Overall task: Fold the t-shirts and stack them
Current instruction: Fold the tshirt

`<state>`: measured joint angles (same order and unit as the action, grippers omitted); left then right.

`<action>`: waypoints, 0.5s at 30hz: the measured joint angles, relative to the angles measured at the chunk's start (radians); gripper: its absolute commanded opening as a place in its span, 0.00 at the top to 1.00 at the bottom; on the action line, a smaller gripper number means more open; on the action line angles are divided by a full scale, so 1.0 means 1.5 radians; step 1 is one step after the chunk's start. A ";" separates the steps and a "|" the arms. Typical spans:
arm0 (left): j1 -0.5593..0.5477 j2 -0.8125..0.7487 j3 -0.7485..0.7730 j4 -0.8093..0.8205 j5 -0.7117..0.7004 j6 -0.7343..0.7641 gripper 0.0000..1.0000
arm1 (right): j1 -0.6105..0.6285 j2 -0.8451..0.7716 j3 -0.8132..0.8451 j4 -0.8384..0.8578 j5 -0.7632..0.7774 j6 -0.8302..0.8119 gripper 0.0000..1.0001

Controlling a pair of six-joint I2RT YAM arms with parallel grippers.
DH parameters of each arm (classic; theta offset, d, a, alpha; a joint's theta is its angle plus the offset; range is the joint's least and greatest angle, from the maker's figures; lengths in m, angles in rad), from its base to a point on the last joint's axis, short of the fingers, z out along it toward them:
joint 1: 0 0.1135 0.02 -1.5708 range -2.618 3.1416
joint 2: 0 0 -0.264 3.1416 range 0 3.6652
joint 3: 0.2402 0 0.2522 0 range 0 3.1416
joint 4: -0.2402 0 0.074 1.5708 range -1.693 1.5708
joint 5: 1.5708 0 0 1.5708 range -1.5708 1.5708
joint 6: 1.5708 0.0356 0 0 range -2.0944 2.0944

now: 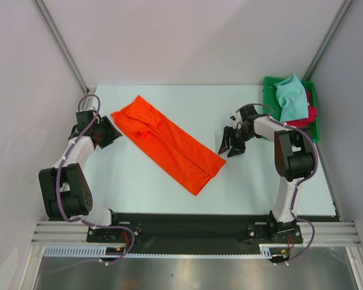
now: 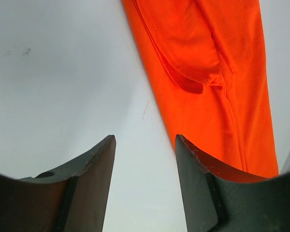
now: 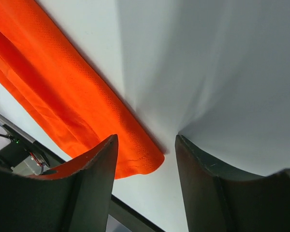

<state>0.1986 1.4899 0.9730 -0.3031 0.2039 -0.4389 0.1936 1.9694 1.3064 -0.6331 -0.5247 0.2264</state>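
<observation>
A bright orange t-shirt (image 1: 167,143) lies folded into a long strip, slanting from the table's back left toward the front middle. My left gripper (image 1: 111,132) hovers just off its upper left end, open and empty; in the left wrist view the orange t-shirt (image 2: 208,82) fills the upper right, its sleeve tucked in. My right gripper (image 1: 232,145) hangs open and empty just right of the strip's lower end, and the right wrist view shows the orange t-shirt (image 3: 63,96) with its corner between the fingers' line of sight. A light teal t-shirt (image 1: 290,98) and a crimson red t-shirt (image 1: 308,116) lie bunched at the back right.
A green plastic tray (image 1: 270,87) at the back right corner holds the teal and red shirts. White walls and metal posts close in the table's back and sides. A black rail (image 1: 187,225) runs along the near edge by the arm bases.
</observation>
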 measured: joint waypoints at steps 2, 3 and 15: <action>0.001 0.010 -0.002 0.004 0.012 -0.007 0.41 | 0.004 0.004 0.000 0.000 -0.010 -0.004 0.45; 0.003 0.017 -0.002 0.010 0.019 -0.012 0.41 | 0.006 0.005 0.000 0.000 -0.013 -0.008 0.45; 0.050 0.290 0.151 0.096 0.096 -0.076 0.43 | 0.022 0.006 -0.023 -0.004 -0.039 -0.020 0.62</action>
<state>0.2737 1.9251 1.1992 -0.1593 0.3481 -0.5529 0.2268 1.9785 1.2713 -0.6384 -0.5831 0.1959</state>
